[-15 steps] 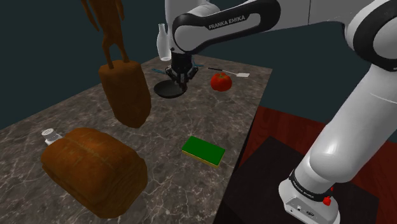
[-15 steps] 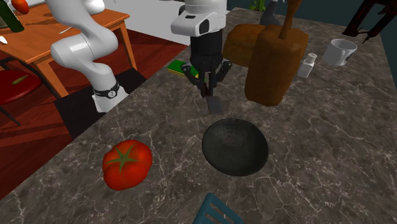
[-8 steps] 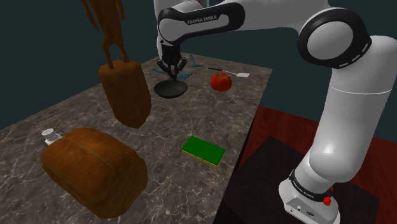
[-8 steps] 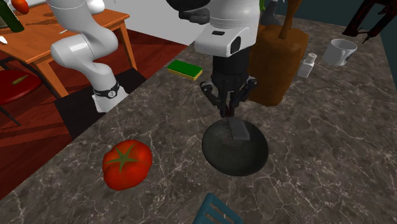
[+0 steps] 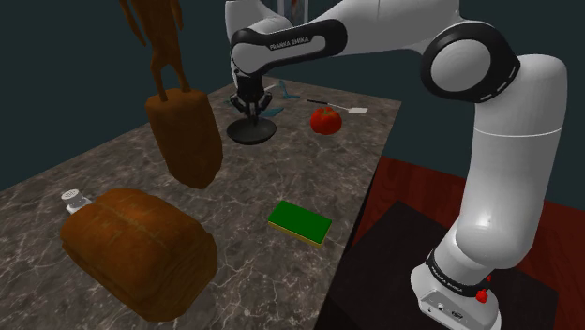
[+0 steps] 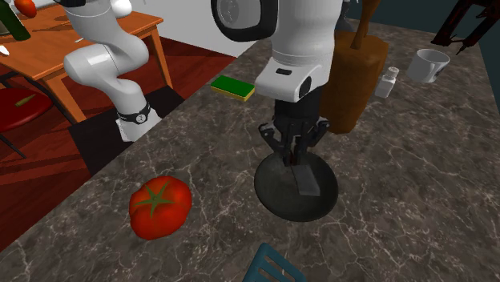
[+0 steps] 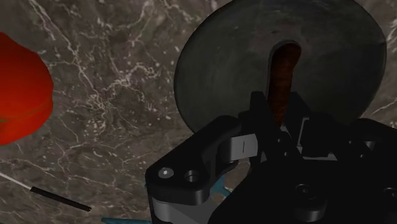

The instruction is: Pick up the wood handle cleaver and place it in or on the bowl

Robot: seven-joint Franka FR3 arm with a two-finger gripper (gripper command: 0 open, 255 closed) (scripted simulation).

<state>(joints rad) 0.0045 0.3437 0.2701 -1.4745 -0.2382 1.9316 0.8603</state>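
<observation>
While the hand (image 6: 294,154) pinches its handle, the cleaver (image 6: 307,181) hangs beneath, over the bowl (image 6: 276,198).

I see a dark marble counter (image 6: 417,200) carrying a black bowl (image 6: 275,199), a red tomato (image 6: 160,207) and a green sponge (image 5: 300,221) — plus a brown loaf-shaped block (image 5: 141,248), a small shaker (image 5: 73,200) just beside it, and a white mug (image 6: 433,64).

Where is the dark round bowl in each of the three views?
Shoulder view: dark round bowl at the grey marbled table's far end, left of the round red tomato.
Second exterior view: picture's centre, right of the tomato.
Wrist view: bowl beneath the black two-finger gripper clasping the brown-handled cleaver.
Shared landmark: the tomato.
</observation>
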